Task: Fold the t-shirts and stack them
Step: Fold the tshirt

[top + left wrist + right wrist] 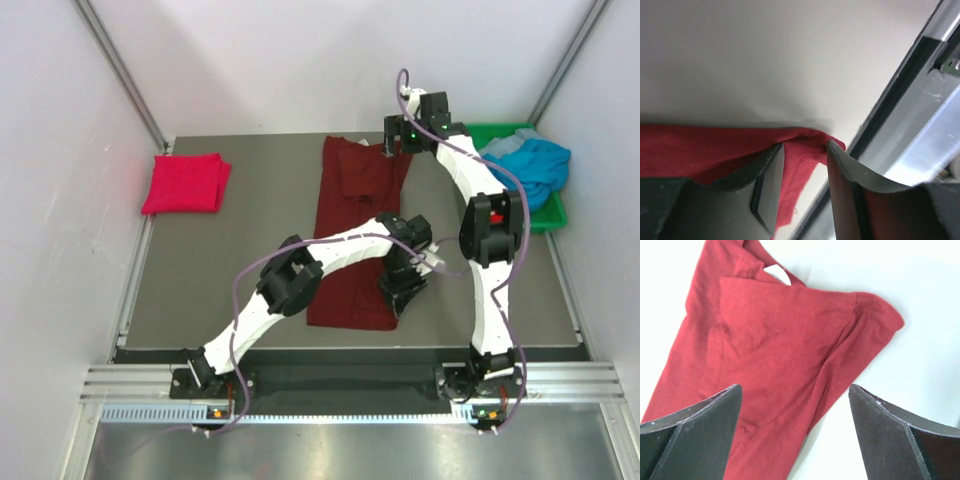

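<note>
- At the table's (200, 260) middle, your maroon t-shirt (350, 205) lies stretched lengthwise.
- Your left claw (805, 147) stands half-parted around its near hem; you cannot tell whether it grips.
- Your right claw (795, 387) hangs wide open, empty, above the far sleeve.

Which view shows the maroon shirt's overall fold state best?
Top external: the whole maroon shirt lies lengthwise, only partly hidden by the left arm. Right wrist shows just its collar end and a sleeve; left wrist only an edge inside the left gripper.
</note>
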`<action>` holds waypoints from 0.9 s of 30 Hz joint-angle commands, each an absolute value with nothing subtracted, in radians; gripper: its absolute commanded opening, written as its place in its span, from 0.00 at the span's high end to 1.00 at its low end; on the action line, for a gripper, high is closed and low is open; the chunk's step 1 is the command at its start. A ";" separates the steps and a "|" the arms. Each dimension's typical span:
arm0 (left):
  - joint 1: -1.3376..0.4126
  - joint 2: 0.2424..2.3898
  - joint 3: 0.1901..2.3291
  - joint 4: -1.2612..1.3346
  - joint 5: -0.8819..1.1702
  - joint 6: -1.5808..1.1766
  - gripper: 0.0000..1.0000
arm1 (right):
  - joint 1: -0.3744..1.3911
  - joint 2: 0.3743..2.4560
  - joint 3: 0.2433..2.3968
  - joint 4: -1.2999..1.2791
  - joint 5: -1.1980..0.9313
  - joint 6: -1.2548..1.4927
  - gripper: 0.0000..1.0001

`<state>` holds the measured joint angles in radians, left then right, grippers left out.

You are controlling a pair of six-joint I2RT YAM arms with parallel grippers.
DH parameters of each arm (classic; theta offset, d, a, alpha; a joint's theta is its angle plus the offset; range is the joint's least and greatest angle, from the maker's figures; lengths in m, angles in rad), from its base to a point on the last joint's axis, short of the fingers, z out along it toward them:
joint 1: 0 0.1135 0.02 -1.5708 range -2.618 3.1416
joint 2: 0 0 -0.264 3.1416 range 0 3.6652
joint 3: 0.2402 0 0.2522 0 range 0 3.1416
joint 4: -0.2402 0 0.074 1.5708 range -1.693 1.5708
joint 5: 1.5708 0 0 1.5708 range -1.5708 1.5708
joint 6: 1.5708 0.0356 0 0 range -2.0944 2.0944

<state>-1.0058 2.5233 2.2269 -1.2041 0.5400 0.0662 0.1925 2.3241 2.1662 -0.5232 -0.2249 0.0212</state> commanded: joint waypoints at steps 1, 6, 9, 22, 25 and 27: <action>-1.026 2.422 2.096 -0.628 0.374 0.167 0.54 | 0.181 2.197 2.155 -0.522 -0.222 0.009 0.12; -1.026 2.240 1.951 -0.682 0.345 0.210 0.53 | 0.173 2.128 2.126 -0.529 -0.213 -0.029 0.12; -1.026 2.171 1.942 -0.736 0.344 0.187 0.54 | 0.167 2.085 2.111 -0.531 -0.209 -0.032 0.11; -0.803 1.674 1.631 -0.779 -0.005 0.049 0.28 | -0.099 1.587 1.437 -0.626 -0.519 0.355 0.14; -0.650 1.592 1.486 -0.735 0.073 -0.119 0.26 | -0.152 1.463 1.120 -0.621 -0.678 0.443 0.16; -0.592 1.563 1.424 -0.723 0.129 -0.204 0.26 | -0.152 1.401 0.989 -0.615 -0.684 0.429 0.16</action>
<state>-0.6659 1.5906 1.5272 -0.7444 0.0776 -0.0135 -0.1829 1.4643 1.1671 -0.5674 -0.5144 0.3340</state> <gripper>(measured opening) 0.741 0.839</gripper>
